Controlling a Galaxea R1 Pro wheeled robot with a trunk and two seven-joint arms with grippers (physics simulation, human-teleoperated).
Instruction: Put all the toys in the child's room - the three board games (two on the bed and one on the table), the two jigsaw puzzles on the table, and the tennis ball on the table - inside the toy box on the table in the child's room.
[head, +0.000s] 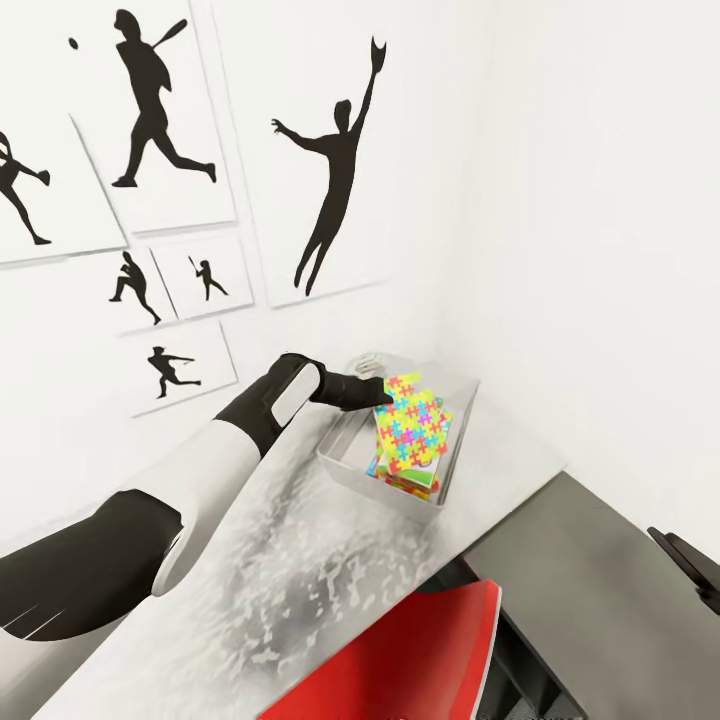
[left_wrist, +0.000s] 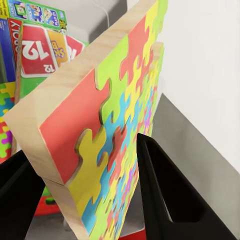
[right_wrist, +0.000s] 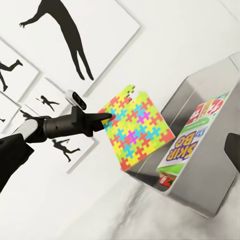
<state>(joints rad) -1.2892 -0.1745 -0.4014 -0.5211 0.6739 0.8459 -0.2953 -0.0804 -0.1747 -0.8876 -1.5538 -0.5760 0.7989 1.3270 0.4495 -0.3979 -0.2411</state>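
Observation:
My left gripper (head: 380, 396) is shut on a jigsaw puzzle (head: 410, 424), holding it tilted on edge over the near side of the toy box (head: 345, 465) at the far corner of the table (head: 250, 590). In the left wrist view the puzzle (left_wrist: 115, 120) sits clamped between both black fingers (left_wrist: 155, 185). Board games stand inside the box: a red-yellow one (left_wrist: 42, 50) and a green-edged one (left_wrist: 40, 12). The right wrist view shows the left gripper (right_wrist: 102, 120), the puzzle (right_wrist: 136, 127), the toy box (right_wrist: 210, 185) and a lettered game box (right_wrist: 192, 140). My right gripper (head: 690, 565) hangs at the edge.
White walls, the one behind with black silhouette pictures (head: 330, 170), close in behind and right of the box. A red chair (head: 420, 650) stands in front of the table, beside the lower dark grey end unit (head: 580, 560).

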